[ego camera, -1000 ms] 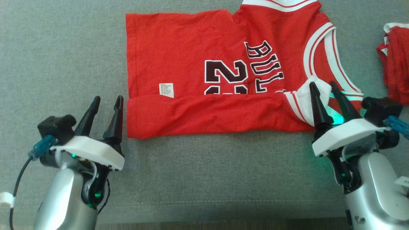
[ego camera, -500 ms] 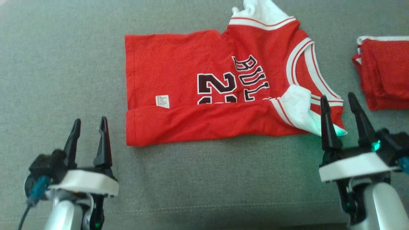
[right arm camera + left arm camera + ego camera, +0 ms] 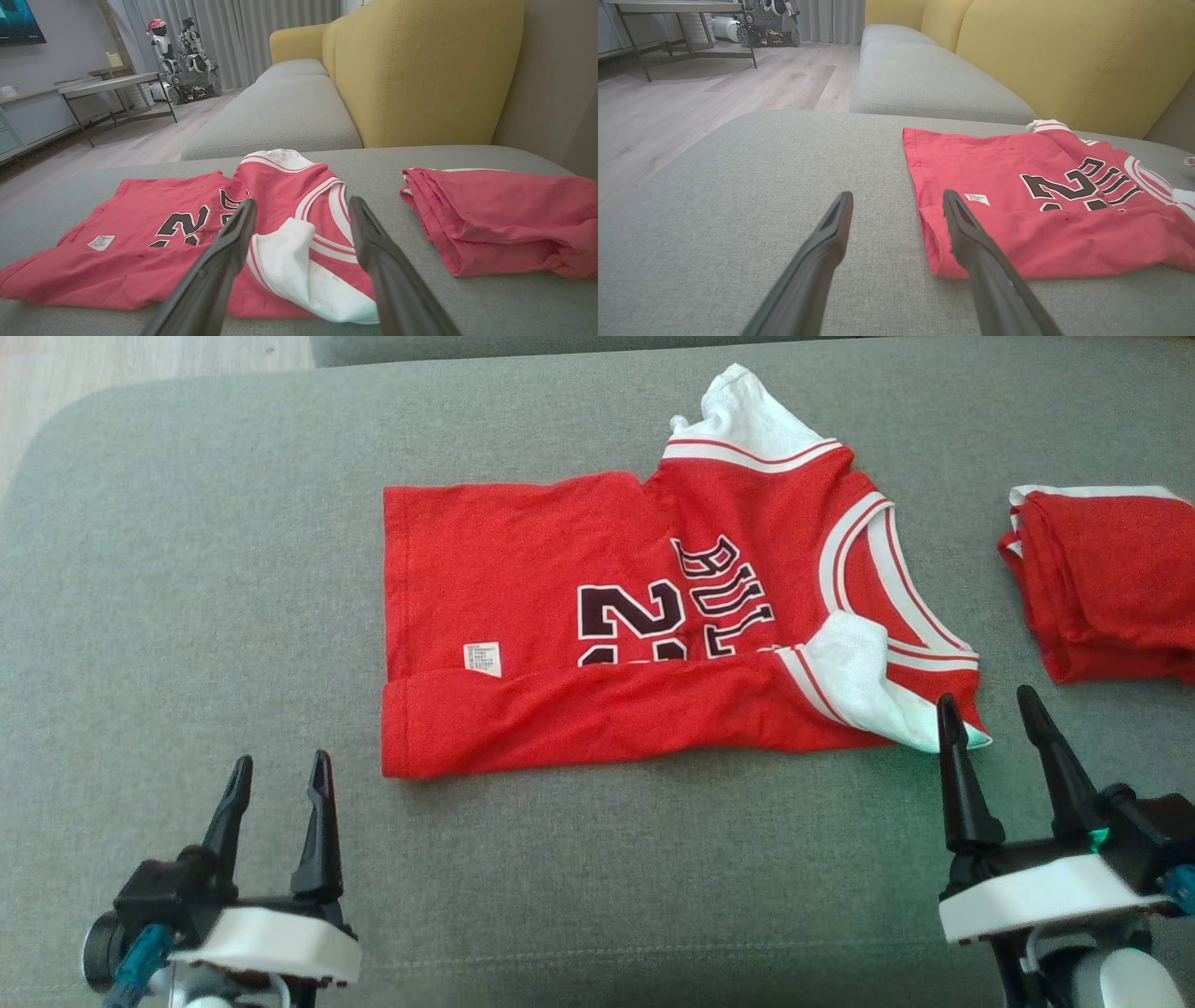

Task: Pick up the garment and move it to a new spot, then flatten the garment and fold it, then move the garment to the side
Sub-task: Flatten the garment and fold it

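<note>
Jersey (image 3: 607, 616) lies part-folded on the sofa (image 3: 187, 569)
Left gripper (image 3: 283, 761) and right gripper (image 3: 987, 697) gape empty; pinching one layer could undo the fold.

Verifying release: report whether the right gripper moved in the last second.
Yes. Against the jersey, the right gripper has drawn back toward the robot.

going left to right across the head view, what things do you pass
left gripper → red jersey → folded red garment
</note>
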